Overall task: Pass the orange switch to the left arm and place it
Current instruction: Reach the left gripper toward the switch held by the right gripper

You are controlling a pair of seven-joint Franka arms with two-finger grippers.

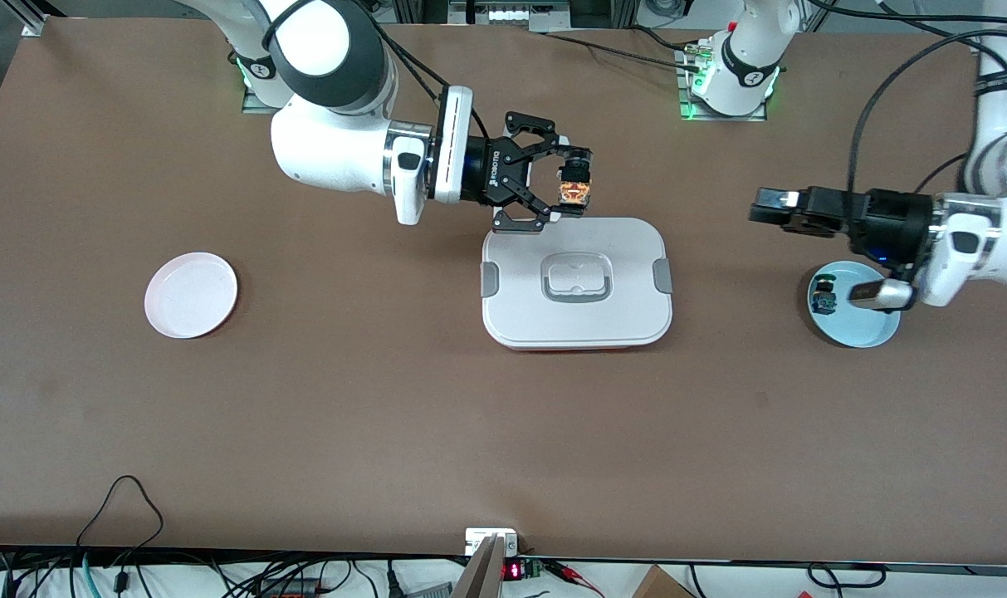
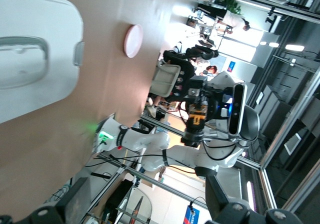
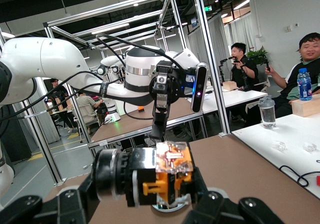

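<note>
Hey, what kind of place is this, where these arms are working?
Probably a robotics lab in a shared office. Two arms are bolted to a brown table, aluminium framing surrounds the rig, and people sit at white desks nearby.

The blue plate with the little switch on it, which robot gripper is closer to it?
The left gripper, which is up over the table beside the blue plate. The right gripper is over the white box's edge, holding the orange switch.

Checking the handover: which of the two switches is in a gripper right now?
The orange switch, clamped in the right gripper above the box. The blue switch sits on the blue plate.
</note>
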